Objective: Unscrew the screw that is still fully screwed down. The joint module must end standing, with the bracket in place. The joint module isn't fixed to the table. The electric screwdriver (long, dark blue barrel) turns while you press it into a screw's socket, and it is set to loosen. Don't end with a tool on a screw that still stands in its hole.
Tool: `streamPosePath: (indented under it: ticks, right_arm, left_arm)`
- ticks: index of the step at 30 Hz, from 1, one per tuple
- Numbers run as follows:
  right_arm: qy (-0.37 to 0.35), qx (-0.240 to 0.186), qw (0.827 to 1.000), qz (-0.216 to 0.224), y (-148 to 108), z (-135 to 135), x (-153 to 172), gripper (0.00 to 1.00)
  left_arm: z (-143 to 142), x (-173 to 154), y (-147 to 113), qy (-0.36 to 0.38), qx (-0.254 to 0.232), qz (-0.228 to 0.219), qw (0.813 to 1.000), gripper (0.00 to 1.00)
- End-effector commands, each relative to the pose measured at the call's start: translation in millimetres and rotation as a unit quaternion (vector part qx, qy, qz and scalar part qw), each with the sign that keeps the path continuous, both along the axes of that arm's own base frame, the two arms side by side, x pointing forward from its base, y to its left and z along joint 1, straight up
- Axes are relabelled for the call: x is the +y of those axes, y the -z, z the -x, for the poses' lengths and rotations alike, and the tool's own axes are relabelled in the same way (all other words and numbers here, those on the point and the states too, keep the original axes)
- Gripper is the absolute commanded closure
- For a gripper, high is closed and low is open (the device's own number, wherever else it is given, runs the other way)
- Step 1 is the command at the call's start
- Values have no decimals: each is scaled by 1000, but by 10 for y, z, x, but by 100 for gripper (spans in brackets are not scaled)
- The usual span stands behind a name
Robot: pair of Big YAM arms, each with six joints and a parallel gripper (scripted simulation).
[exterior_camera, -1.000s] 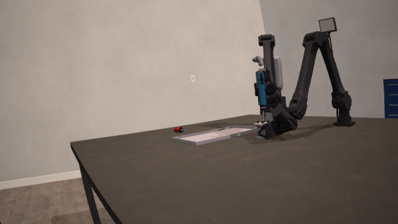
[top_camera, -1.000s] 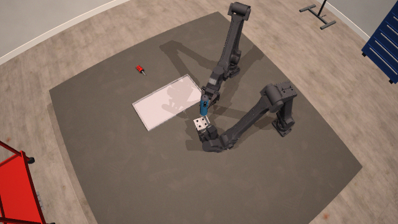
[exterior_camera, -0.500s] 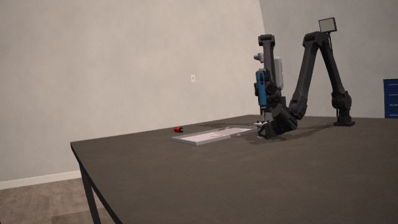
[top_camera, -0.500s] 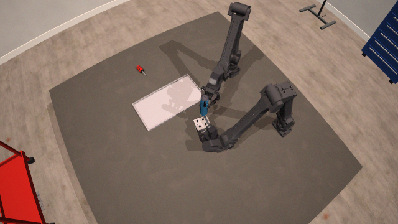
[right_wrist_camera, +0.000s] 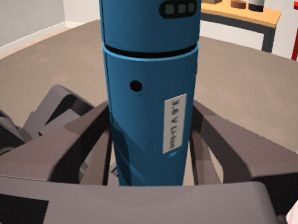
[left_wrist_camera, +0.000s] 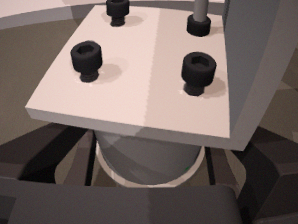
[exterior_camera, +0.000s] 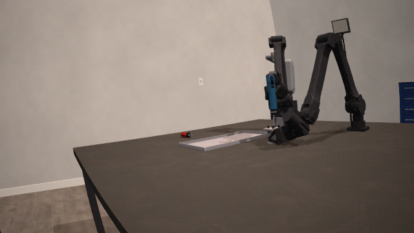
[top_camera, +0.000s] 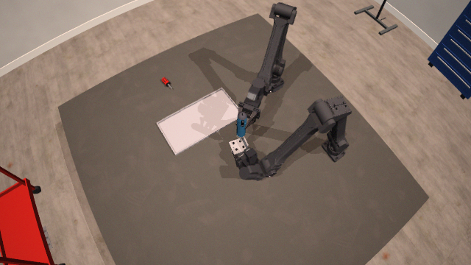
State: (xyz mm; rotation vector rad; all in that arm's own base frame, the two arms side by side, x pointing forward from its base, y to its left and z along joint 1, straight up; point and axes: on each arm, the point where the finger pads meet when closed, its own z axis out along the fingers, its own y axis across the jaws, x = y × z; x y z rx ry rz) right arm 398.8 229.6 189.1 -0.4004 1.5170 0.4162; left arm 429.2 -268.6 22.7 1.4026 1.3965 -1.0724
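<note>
The joint module point(top_camera: 239, 154) point(exterior_camera: 270, 131) stands upright on the table, and its grey cylinder body point(left_wrist_camera: 150, 160) carries the pale bracket plate point(left_wrist_camera: 145, 75). Four black socket screws stand in the plate. Three of them are raised: the near left screw point(left_wrist_camera: 86, 56), the near right screw point(left_wrist_camera: 199, 70) and the far left screw point(left_wrist_camera: 116, 9). The far right screw point(left_wrist_camera: 199, 25) sits lower, with the tool's bit point(left_wrist_camera: 200, 7) in its socket. My left gripper point(top_camera: 243, 156) point(exterior_camera: 273, 134) is low at the module and shut on its body. My right gripper point(top_camera: 246, 117) point(right_wrist_camera: 150, 110) is shut on the blue electric screwdriver point(top_camera: 241, 126) point(exterior_camera: 271, 92) point(right_wrist_camera: 150, 100) and holds it upright.
A flat white tray point(top_camera: 176, 132) point(exterior_camera: 207, 144) lies just beside the module. A small red screwdriver point(top_camera: 165, 82) point(exterior_camera: 185, 134) lies beyond the tray. A red cart point(top_camera: 15, 221) and a blue cabinet point(top_camera: 454, 51) stand on the floor off the table.
</note>
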Motion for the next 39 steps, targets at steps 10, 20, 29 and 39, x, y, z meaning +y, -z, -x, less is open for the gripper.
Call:
streamPosePath:
  ticks: [10, 20, 29, 39]
  right_arm:
    - [0, -17, 1000, -12, -137, -44, 38, 58]
    - [0, -17, 1000, -12, -131, -44, 38, 58]
    - [0, -17, 1000, -12, -131, -44, 38, 58]
    - [0, -17, 1000, -12, -126, -44, 38, 58]
  left_arm:
    - [-80, -24, -73, -1, -12, 4, 1000, 41]
    - [-80, -24, -73, -1, -12, 4, 1000, 41]
    - [-80, -24, -73, -1, -12, 4, 1000, 41]
    - [-80, -24, -73, -1, -12, 4, 1000, 41]
